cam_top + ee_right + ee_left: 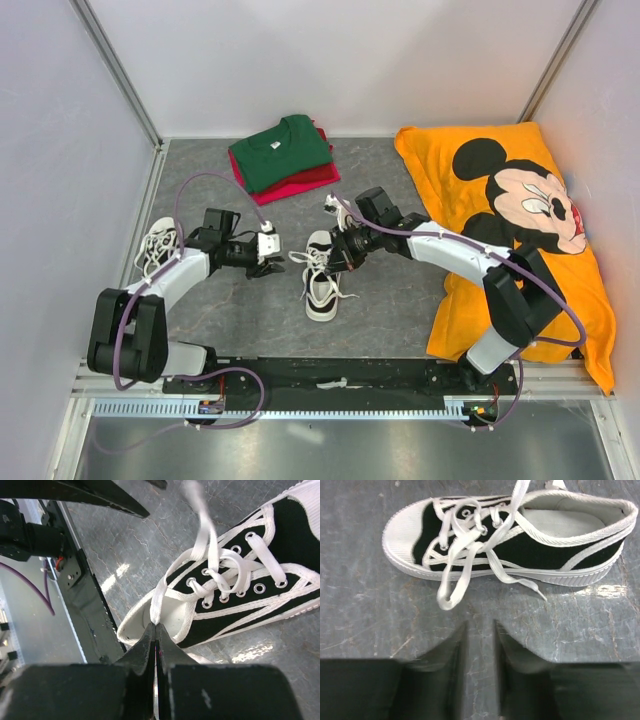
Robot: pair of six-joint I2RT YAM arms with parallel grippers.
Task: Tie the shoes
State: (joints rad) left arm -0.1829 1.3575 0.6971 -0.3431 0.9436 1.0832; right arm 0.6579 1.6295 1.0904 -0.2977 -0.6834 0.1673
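One shoe [322, 280] lies mid-table, toe toward the back; the wrist views show it as black canvas with white trim, a white toe and loose white laces. The other shoe [155, 245] lies at the far left. My right gripper [337, 256] is over the middle shoe. In the right wrist view it [155, 626] is shut on a white lace [156, 602] pulled up from the shoe [280, 575]. My left gripper [270, 263] hovers left of that shoe. In its wrist view the fingers [480, 627] stand slightly apart and empty, short of the shoe [545, 545] and a lace loop [451, 587].
Folded green and red shirts [282, 152] lie at the back. An orange Mickey Mouse cushion [520, 220] fills the right side. White walls enclose the table, and the black base rail [330, 375] runs along the near edge.
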